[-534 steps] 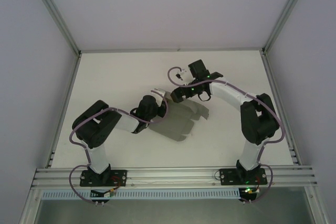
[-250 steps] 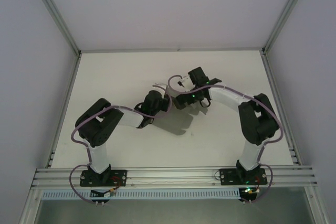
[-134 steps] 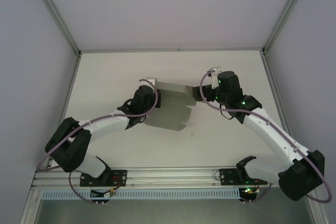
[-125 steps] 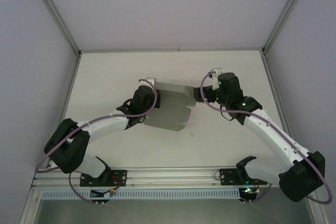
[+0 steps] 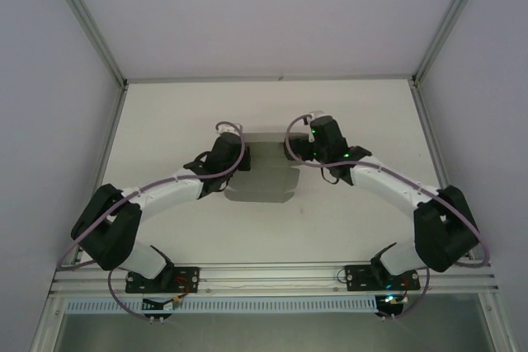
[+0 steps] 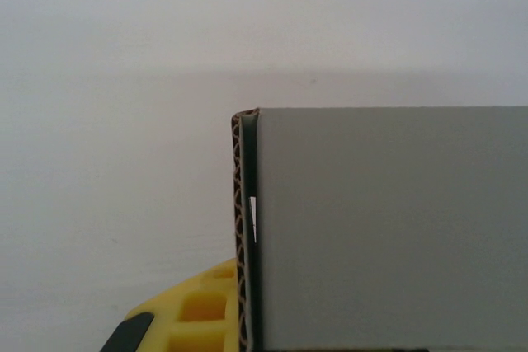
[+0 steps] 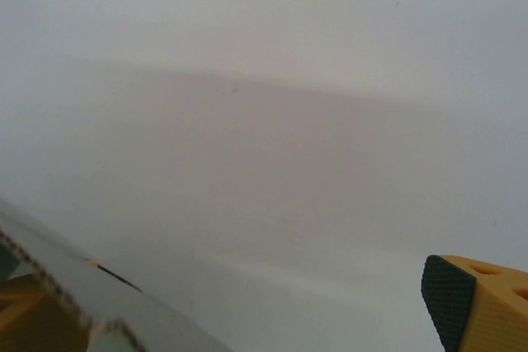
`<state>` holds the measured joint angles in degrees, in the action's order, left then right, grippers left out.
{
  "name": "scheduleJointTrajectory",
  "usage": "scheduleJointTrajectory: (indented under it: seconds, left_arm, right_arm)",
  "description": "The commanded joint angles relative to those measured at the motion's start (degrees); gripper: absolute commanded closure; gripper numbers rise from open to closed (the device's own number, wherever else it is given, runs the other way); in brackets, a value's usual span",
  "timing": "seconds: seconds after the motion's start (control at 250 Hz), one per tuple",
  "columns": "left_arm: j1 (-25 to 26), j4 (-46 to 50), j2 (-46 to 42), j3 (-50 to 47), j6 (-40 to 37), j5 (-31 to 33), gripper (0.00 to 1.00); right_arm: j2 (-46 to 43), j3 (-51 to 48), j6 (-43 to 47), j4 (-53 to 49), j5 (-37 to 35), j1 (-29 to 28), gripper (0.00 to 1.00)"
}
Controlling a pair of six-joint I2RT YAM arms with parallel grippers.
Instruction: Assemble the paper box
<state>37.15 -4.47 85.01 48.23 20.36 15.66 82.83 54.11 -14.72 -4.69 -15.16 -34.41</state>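
Fingers of the left gripper pinch the one paper box by its left edge, mid-table. The right gripper stands wide open at the box's right edge. Two arms reach inward, elbows out.

The left arm is stretching forward and inward, its elbow lying low at the far left. Its left hand is pinching shut on the left edge of the paper box. The right arm is arching in from the right with its elbow bent. The right hand is standing wide open, its fingers spreading far apart.
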Motion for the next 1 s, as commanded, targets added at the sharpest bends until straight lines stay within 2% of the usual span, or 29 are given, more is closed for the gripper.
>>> scheduleJointTrajectory:
  seconds: [0.0, 0.092, 0.172, 0.315, 0.415, 0.531, 0.647, 0.826, 0.994]
  left_arm:
    - [0.7, 1.1, 1.1, 3.2, 1.8, -1.5, 1.0]
    - [0.8, 1.4, 1.6, 3.7, 2.4, -1.0, 1.0]
    - [0.9, 2.2, 1.7, 4.2, 3.1, 0.7, 1.0]
    - [0.7, 4.5, 1.4, 5.4, 3.4, 4.8, 1.0]
    - [0.7, 5.0, 1.0, 5.8, 2.2, 5.9, 1.0]
    - [0.6, 6.4, 0.5, 6.4, 0.8, 6.8, 1.0]
    - [0.4, 7.5, -0.1, 6.5, 0.2, 8.0, 1.0]
    - [0.2, 8.2, -0.7, 6.3, -0.6, 8.6, 1.0]
    - [0.2, 8.1, -1.4, 6.2, -0.9, 6.6, 1.0]
  right_arm:
    - [1.5, 2.2, -5.5, 8.8, -12.8, -2.4, 0.0]
    - [1.4, 0.7, -7.7, 12.1, -13.3, -2.5, 0.0]
    - [0.1, -0.1, -7.7, 10.9, -14.1, -2.6, 0.0]
    - [-4.9, -2.6, -8.1, 3.7, -16.5, -2.4, 0.0]
    - [-8.2, -4.9, -9.2, -3.1, -13.9, -1.7, 0.0]
    - [-9.0, -5.4, -13.6, -14.1, -14.6, -0.6, 0.0]
    - [-9.9, -7.1, -15.9, -17.8, -13.5, 1.0, 0.0]
    - [-11.6, -10.1, -14.6, -14.9, -8.7, 2.3, 0.0]
    - [-8.0, -9.4, -14.5, -10.0, -5.1, 3.1, 0.0]
